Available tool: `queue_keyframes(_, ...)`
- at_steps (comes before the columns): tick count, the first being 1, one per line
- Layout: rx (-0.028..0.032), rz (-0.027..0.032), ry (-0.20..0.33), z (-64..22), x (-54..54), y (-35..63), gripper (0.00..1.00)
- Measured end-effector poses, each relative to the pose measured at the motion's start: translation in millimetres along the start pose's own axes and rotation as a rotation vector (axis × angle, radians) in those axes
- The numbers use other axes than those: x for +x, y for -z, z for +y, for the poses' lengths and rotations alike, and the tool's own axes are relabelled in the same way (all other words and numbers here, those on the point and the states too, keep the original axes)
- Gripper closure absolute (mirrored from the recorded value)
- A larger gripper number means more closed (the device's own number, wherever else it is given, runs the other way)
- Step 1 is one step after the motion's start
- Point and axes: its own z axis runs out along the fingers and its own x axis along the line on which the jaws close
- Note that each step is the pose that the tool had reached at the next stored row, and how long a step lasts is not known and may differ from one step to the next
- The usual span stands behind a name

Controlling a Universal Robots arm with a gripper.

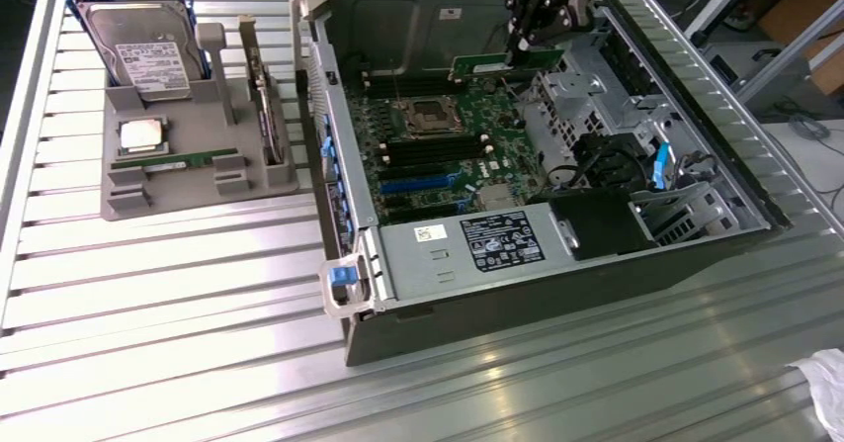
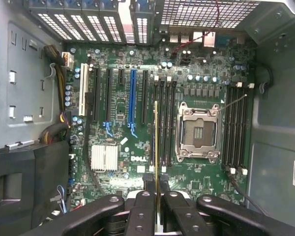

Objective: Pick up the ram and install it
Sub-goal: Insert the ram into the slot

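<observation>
While gripper (image 1: 539,39) hangs inside PC case (image 1: 395,333), jaws nearly closed, pinching ram (image 1: 501,63) upright above motherboard (image 2: 120,105), 1 o'clock of CPU socket (image 1: 429,116) in exterior view. Pick done, install in hand. Likely needs stick edge square over empty slot, straight press.

Two ram sticks (image 1: 488,63) (image 1: 172,162); one hard drive (image 1: 145,42); one CPU chip (image 1: 141,135); one computer case (image 1: 554,309)

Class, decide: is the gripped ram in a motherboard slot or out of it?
Out. The gripper holds the ram above the motherboard, edge-on over the slots, not seated.
</observation>
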Motion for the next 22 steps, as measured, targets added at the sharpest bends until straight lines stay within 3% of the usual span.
queue_keyframes(22,0.0,0.0,0.0,-0.4,0.0,-12.1,0.87)
